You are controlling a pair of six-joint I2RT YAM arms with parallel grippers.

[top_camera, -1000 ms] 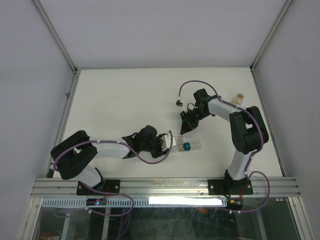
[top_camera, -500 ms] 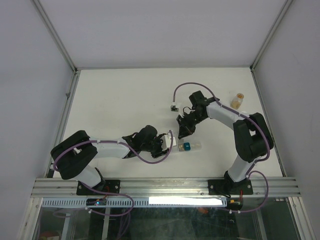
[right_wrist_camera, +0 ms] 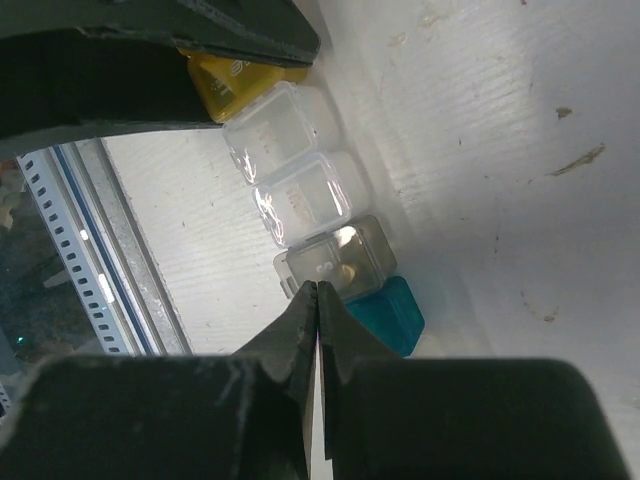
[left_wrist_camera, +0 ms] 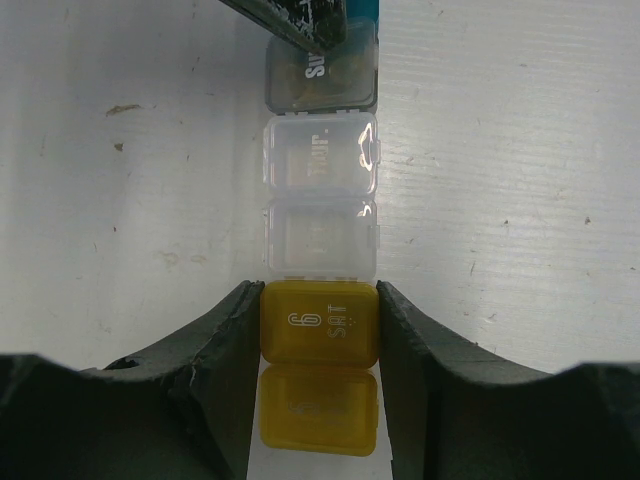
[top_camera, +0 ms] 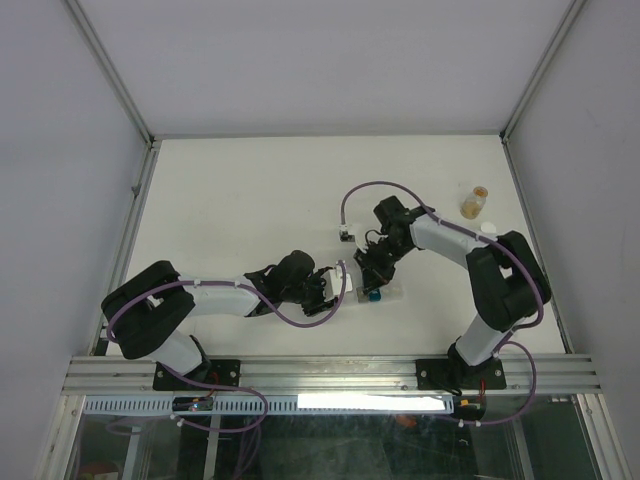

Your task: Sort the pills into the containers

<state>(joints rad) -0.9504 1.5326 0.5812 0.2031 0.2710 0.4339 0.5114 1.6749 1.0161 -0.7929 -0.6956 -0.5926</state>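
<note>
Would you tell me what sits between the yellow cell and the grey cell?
Between the yellow cell and the grey cell lie two clear cells, seen in the left wrist view.

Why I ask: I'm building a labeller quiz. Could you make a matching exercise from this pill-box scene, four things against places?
1 yellow cell
2 grey cell
3 teal cell
4 small bottle

A alone near the table right edge
B between the fingers of the left gripper
C end of the row, beyond grey
D at the shut tips of the right gripper

Pairs: 1-B, 2-D, 3-C, 4-A
</note>
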